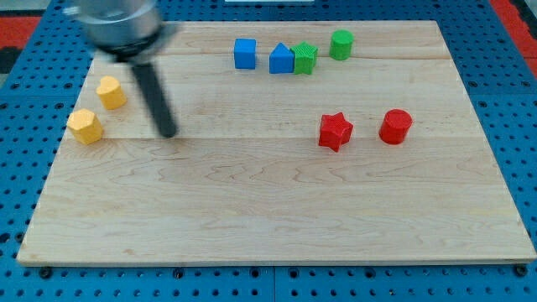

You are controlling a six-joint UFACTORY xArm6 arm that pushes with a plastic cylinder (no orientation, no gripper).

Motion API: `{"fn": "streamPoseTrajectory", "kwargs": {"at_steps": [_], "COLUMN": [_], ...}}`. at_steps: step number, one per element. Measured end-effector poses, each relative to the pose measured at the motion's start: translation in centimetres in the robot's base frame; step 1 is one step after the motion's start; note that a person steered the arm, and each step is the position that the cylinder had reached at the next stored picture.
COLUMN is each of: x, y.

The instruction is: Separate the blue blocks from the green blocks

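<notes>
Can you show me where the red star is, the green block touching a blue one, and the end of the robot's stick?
red star block (335, 131), camera view, middle of its top face.
green block (305, 59), camera view, middle of its front.
my tip (169, 132), camera view, the rod's very end.

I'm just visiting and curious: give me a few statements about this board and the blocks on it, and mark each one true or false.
1. My tip rests against a blue block. False: it stands at the view's left, right of the two yellow blocks, touching no block.
2. The house-shaped blue block touches the green block on its right. True.
3. The red star lies left of the red cylinder. True.
4. There are three yellow blocks. False: only two, an upper yellow block and a lower yellow block.
5. The green cylinder sits at the view's bottom. False: it is near the top edge.
6. The blue cube stands apart from the green blocks. True.
</notes>
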State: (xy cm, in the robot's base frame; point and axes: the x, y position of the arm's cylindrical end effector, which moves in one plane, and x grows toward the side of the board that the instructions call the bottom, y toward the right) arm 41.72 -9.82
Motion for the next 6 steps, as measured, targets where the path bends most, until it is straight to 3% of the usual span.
{"fn": "streamPoseTrajectory", "kwargs": {"at_steps": [1,4,5,6], "x": [-5.6,-11.9,-14.3,-14.4], "y": [9.3,15.1,13.7,4.3]}}
